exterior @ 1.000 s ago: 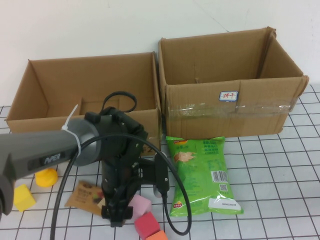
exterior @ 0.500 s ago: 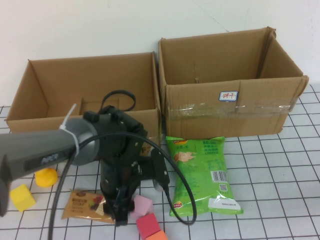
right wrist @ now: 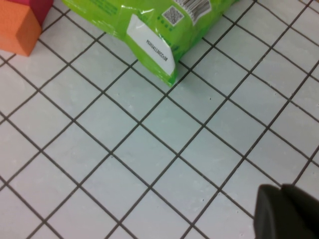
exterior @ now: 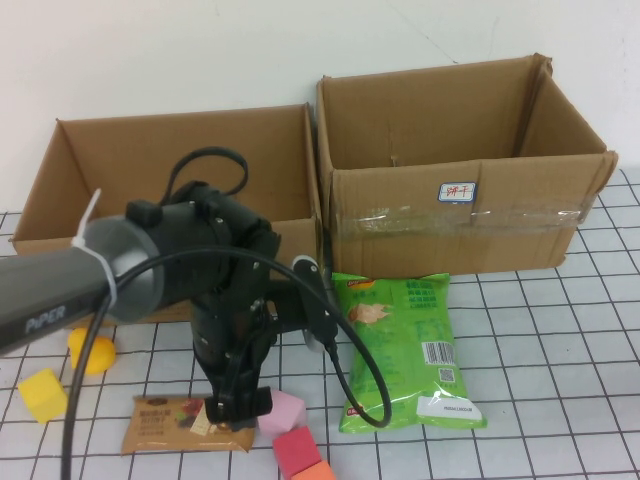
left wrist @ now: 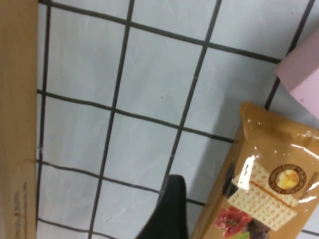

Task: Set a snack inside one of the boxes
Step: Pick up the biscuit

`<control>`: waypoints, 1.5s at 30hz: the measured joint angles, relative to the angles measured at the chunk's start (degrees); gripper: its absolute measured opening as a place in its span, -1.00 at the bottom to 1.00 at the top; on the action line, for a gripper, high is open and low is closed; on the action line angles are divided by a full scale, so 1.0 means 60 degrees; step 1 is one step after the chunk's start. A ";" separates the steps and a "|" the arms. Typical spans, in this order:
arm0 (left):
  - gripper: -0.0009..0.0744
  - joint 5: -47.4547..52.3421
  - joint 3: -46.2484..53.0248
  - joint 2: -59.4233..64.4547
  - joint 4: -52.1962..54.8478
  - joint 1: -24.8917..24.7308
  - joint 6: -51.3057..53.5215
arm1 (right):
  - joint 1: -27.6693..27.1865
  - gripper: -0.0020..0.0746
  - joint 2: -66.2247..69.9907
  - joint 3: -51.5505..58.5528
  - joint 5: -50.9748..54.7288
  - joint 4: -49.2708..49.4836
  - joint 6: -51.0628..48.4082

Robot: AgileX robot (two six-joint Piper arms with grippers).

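Observation:
A brown cracker packet lies flat on the table below my open left gripper at the front left. In the left wrist view the packet fills the space beside one black finger. A green chips bag lies flat in front of the right cardboard box. The left cardboard box stands open behind my left arm. My right gripper is shut and empty, high over the tiles near the bag's corner; it does not show in the high view.
A pink block, a red block and an orange block lie by my left gripper. A yellow cube and a yellow round piece sit at the far left. The left box's wall is close by.
My left arm has lifted. The cracker packet came to lie on the table, shifting toward the front and turning from tilted to level.

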 joint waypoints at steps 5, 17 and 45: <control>0.85 -0.0147 0.0000 0.0411 0.0318 0.0000 -0.0373 | 0.0000 -0.95 0.0000 0.0000 0.0146 0.0219 -0.0365; 0.86 -0.0089 -0.0045 0.1065 0.0840 0.0014 -0.0755 | 0.0000 -0.95 0.0000 0.0017 0.0198 0.0569 -0.0796; 0.86 -0.0332 0.1480 -0.0066 0.0543 0.0072 0.0014 | 0.0000 -0.95 0.0000 0.0017 0.0198 0.0628 -0.0960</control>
